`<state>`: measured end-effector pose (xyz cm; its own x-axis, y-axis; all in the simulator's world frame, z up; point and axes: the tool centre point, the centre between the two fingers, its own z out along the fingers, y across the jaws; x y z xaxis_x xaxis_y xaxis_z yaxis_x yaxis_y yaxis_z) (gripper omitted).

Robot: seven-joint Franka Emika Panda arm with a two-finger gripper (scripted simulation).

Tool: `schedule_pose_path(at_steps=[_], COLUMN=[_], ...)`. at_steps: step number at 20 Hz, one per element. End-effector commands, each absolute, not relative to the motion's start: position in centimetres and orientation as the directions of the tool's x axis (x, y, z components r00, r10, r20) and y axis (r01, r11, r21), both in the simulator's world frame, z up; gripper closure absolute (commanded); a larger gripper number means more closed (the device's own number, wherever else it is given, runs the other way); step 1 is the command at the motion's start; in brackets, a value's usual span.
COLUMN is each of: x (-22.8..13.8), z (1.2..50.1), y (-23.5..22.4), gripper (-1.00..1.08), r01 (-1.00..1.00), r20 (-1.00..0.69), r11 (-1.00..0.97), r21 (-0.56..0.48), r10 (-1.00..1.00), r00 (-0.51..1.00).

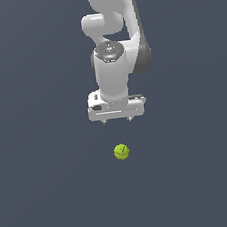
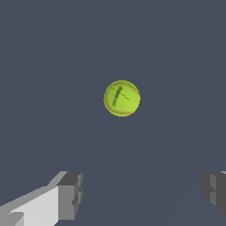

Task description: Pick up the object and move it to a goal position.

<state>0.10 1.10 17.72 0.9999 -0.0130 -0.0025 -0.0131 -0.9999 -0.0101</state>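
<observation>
The white arm is reaching down from the top of the exterior view, its hand point(image 1: 117, 120) hanging with the two short fingertips spread wide apart and gripping nothing. The yellow-green ball point(image 1: 121, 152) is lying alone on the dark grey worktop point(image 1: 43, 184), clear of the hand. In the wrist view the ball point(image 2: 122, 98) is showing thin dark crossing seam lines, no readable writing, above and beyond the grey finger pads point(image 2: 70, 194).

A small yellow-green ball point(image 2: 122, 98) with thin dark seam lines looks matt and faintly textured. The white gripper point(image 1: 117, 120) appears smooth, softly glossy plastic; its grey finger pads point(image 2: 70, 195) look dull and ridged.
</observation>
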Motion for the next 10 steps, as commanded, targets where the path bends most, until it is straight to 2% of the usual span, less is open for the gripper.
schedule_pose_path(at_steps=[1, 10], x=[0.6, 4.0], z=[17.2, 13.7], y=[1.1, 1.3], gripper=[-0.92, -0.92], r01=[-0.025, -0.113], r20=[-0.003, -0.002], r11=[-1.0, -0.994], r21=[-0.01, -0.007], r10=[-0.025, -0.113], r00=[1.0, 0.994])
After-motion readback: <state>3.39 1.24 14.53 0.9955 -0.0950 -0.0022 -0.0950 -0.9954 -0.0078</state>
